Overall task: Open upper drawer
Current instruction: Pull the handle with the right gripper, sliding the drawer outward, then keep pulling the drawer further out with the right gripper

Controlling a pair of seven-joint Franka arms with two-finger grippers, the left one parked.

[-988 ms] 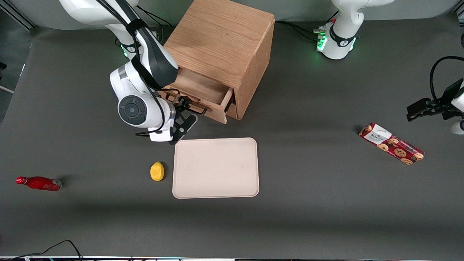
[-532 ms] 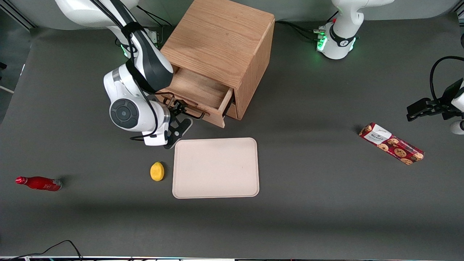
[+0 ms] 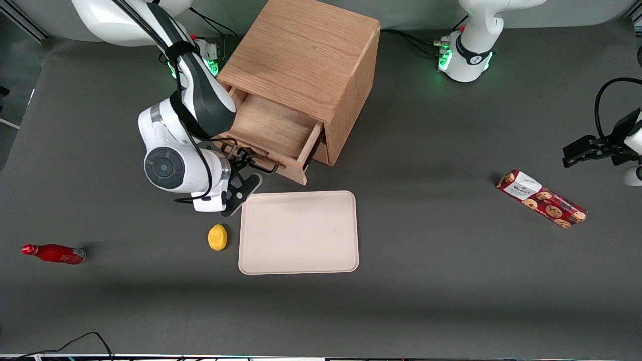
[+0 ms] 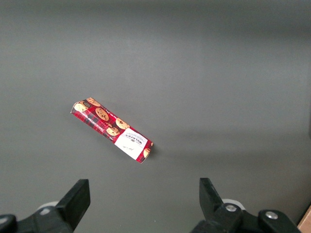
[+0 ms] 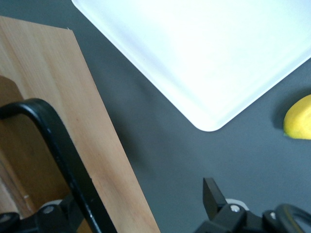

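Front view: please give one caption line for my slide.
The gripper at the bar handle of the partly open upper drawer, above the tray.

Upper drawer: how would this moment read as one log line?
upper drawer: partly open | gripper: at its handle | tray: nearer camera

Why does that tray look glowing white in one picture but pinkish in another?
In the right wrist view the tray is overexposed, washed out to plain white with no texture; the gripper sits at the drawer handle. In the front view the tray is evenly lit, beige-pink, with soft shadows.
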